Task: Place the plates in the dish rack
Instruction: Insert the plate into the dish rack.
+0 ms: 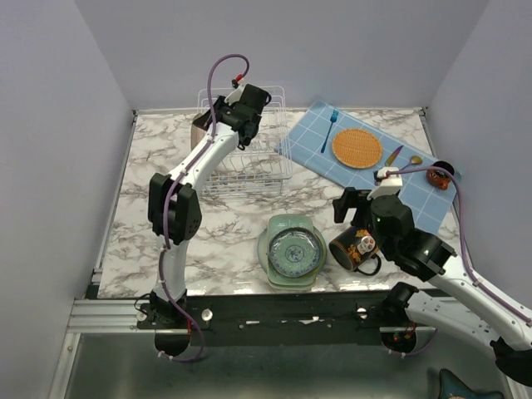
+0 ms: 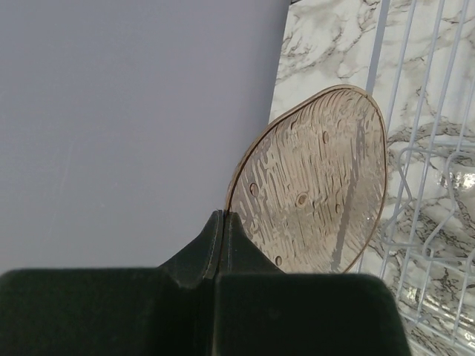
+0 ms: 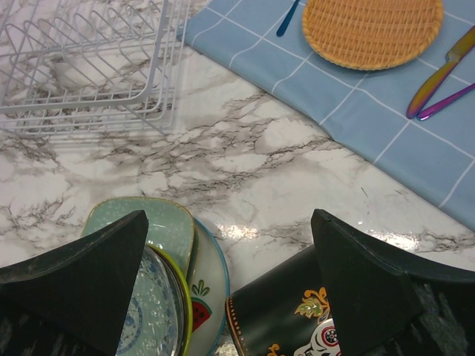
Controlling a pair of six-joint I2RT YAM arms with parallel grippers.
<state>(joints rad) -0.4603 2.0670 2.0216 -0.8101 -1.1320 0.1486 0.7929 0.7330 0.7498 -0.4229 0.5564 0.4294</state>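
Marble table (image 1: 224, 216), grey walls. Left gripper (image 2: 223, 216) pinched the brownish plate (image 2: 315, 185) upright beside dish rack (image 1: 258, 170); slotting it between prongs seemed next. Right gripper (image 3: 228, 222) hung spread.

Top view: the dish rack (image 1: 245, 158) sits upper centre on the bench (image 1: 150, 191), with one plate (image 2: 312, 185) up on edge by its left side. Upper right, the cloth (image 1: 309, 156) carries fork (image 1: 329, 129), woven mat (image 1: 357, 147) and knife (image 1: 394, 155). Lower centre is the stack of plates (image 1: 291, 249), mug (image 1: 353, 249) just right of it.
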